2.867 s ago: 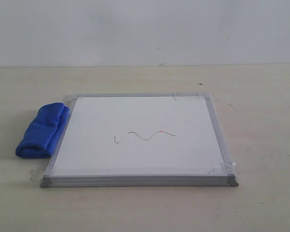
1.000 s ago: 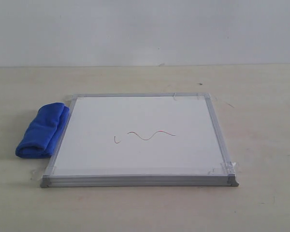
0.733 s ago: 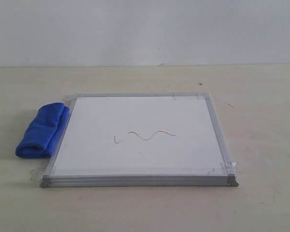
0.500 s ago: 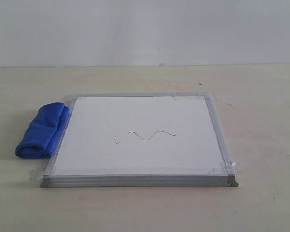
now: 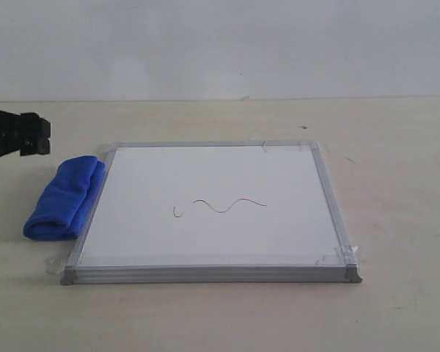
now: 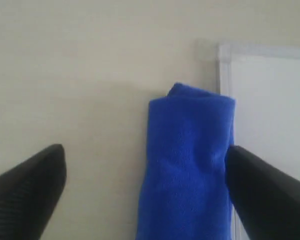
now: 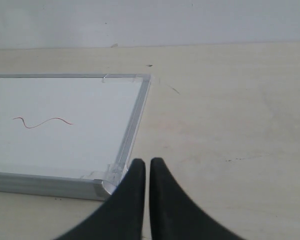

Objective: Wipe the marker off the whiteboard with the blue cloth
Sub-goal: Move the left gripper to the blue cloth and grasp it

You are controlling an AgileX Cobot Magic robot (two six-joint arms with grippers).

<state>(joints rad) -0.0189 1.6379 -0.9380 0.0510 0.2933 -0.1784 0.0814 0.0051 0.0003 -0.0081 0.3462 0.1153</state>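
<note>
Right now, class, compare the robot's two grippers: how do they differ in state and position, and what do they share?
The left gripper is open, fingers spread wide, with the blue cloth between them in its camera; the right gripper is shut, fingers almost touching. The left gripper faces the cloth; the right gripper faces a corner of the whiteboard. Both have dark fingers and hold nothing.

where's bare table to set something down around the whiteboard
Free: the table right of the whiteboard, the strip in front of it, and the band behind it. Crowded: the left side, where the blue cloth lies against the frame, with the open left claw near it.
</note>
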